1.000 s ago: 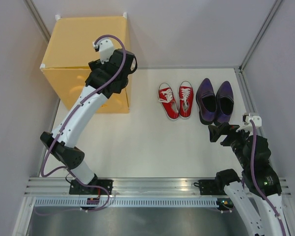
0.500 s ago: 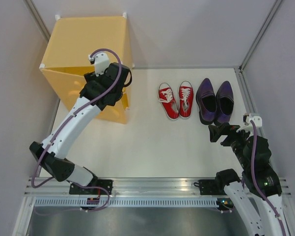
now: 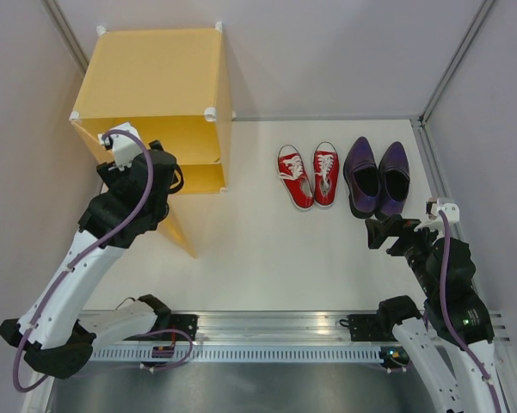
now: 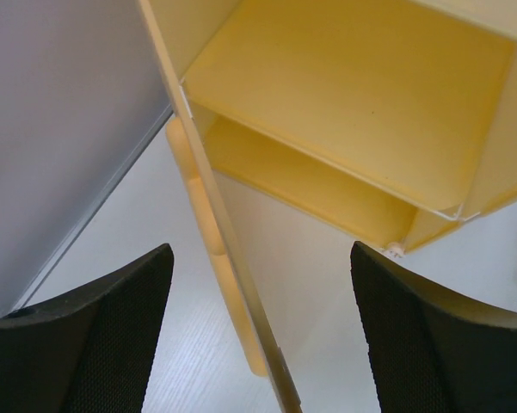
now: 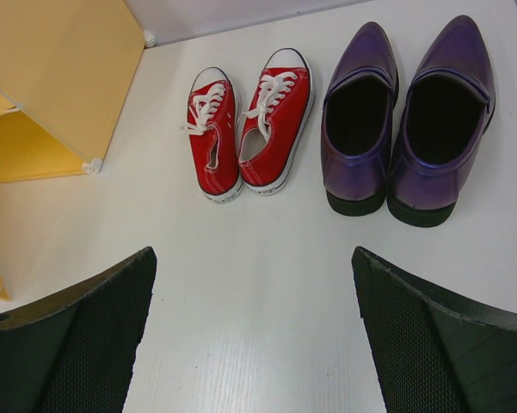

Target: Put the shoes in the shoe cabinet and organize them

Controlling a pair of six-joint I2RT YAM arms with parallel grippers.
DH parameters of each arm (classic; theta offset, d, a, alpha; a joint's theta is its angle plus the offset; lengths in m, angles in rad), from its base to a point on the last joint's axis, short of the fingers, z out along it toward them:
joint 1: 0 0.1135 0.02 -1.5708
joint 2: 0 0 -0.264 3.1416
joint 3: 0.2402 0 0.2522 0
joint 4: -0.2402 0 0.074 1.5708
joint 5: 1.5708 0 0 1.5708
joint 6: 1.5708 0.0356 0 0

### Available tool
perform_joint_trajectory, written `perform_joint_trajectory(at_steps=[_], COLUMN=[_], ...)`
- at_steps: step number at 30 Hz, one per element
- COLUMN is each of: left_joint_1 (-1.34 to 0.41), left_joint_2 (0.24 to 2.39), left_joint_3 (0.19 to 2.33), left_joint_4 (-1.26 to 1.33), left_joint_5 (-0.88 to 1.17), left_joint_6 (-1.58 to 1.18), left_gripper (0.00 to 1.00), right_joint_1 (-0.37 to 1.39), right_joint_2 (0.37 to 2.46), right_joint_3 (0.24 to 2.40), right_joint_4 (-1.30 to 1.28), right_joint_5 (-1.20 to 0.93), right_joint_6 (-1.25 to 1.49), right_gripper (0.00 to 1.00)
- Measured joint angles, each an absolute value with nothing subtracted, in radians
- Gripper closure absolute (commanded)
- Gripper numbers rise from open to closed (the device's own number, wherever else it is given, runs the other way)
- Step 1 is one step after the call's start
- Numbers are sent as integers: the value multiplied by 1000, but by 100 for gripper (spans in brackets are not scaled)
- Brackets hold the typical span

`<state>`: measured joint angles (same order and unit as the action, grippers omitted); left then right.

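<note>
Far on the left, in the back corner of the counter [image 3: 275,258], stands the big yellow shoe cabinet [image 3: 155,77]. It has white knobs on its corners. Its door [image 3: 179,231] is open and sticks out toward the arms, so from above it looks like a thin yellow strip. Inside the cabinet there is one shelf [image 4: 353,103], with a space over it and a space under it.

The left arm bends up next to the open door. In the left wrist view the left pincer [image 4: 260,258] is spread wide. The thin edge of the door runs up between its two black fingers [image 4: 112,344], but neither finger touches it, so the pincer grips nothing.

In the middle of the counter, well apart from the cabinet, sit the small red sneakers [image 3: 310,175]. They have white laces and white toes. The two lie side by side, toes pointing to the back wall (the heels almost touch).

Just beside them on the right are the bigger purple shoes [image 3: 377,178]. They are shiny and dark, also side by side with toes to the back.

On the far right, the right pincer [image 3: 383,231] hangs over the counter, near the heels of the purple shoes. It is wide open too, with only bare counter between its fingers [image 5: 69,344]
</note>
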<state>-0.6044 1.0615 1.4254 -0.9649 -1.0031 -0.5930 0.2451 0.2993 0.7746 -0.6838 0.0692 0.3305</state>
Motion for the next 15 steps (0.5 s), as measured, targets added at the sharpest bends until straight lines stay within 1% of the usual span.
perform_joint_trajectory(at_steps=[8,12,15], left_joint_1=[-590,-590,-590], left_joint_2=[965,953,955], left_joint_3=[1423,1537,1659], left_joint_4=[-1152,-1227,-1250], left_joint_5=[-1014,-978,-914], left_joint_6=[-595,-595,-594], left_gripper=[10,9,5], right_joint_1=[245,245,245], right_joint_2=[303,310,317], right_joint_3=[774,774,774], right_joint_4=[-684,-684,-684], right_joint_5=[69,69,69], right_joint_6=[331,333,335], right_gripper=[2,2,2])
